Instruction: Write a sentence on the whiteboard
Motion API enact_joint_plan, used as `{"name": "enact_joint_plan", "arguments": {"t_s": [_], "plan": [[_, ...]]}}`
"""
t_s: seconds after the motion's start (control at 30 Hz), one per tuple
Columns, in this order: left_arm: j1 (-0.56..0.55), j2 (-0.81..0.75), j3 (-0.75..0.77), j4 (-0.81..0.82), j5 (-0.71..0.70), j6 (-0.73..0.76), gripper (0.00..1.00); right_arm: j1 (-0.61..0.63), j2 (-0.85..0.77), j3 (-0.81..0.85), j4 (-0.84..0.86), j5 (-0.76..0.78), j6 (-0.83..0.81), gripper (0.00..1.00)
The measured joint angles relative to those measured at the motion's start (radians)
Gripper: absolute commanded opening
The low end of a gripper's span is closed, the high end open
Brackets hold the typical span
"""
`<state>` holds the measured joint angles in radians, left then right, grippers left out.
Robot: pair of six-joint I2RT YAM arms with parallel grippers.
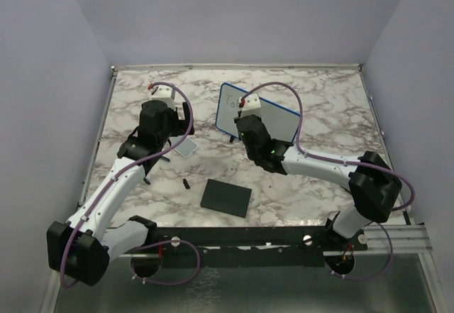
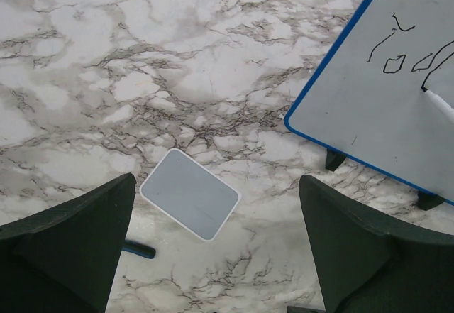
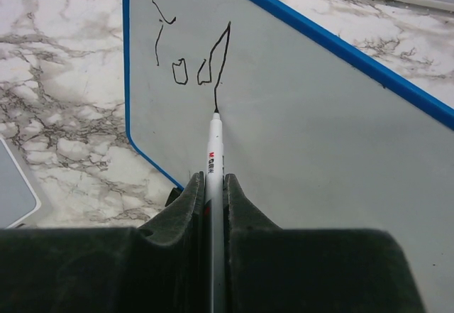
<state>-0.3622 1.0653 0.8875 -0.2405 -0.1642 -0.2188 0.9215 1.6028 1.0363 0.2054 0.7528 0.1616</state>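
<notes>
The whiteboard [image 1: 273,116] stands tilted on two black feet at the table's middle back, white with a thin blue rim; it also shows as the whiteboard [image 3: 312,121] close up and the whiteboard [image 2: 397,93] at the right edge. The sentence [image 3: 190,54] is a few dark strokes reading roughly "Tod". My right gripper [image 3: 213,179] is shut on a white marker [image 3: 214,158], whose tip touches the board at the foot of the last stroke. My left gripper [image 2: 216,245] hangs open over the marble, holding nothing, left of the board.
A small pale grey-edged tile [image 2: 189,194] lies under the left gripper, also the tile [image 1: 186,148]. A black square pad [image 1: 225,197] lies near the front middle. A small dark cap [image 1: 186,183] and a blue-black piece [image 2: 138,249] rest on the marble.
</notes>
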Motion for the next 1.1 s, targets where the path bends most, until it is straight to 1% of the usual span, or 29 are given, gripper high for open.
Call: {"name": "enact_joint_plan", "arguments": {"t_s": [0.23,0.57,1.1], "plan": [[0.0,0.0,0.0,0.0,0.0,0.0,0.99,0.0,-0.024,-0.012,-0.008,-0.018,-0.001,0.0],[0.0,0.0,0.0,0.0,0.0,0.0,0.99,0.003,-0.131,-0.053,-0.01,-0.052,-0.023,0.0],[0.0,0.0,0.0,0.0,0.0,0.0,0.99,0.005,-0.108,-0.054,0.018,-0.016,-0.05,0.0]]}}
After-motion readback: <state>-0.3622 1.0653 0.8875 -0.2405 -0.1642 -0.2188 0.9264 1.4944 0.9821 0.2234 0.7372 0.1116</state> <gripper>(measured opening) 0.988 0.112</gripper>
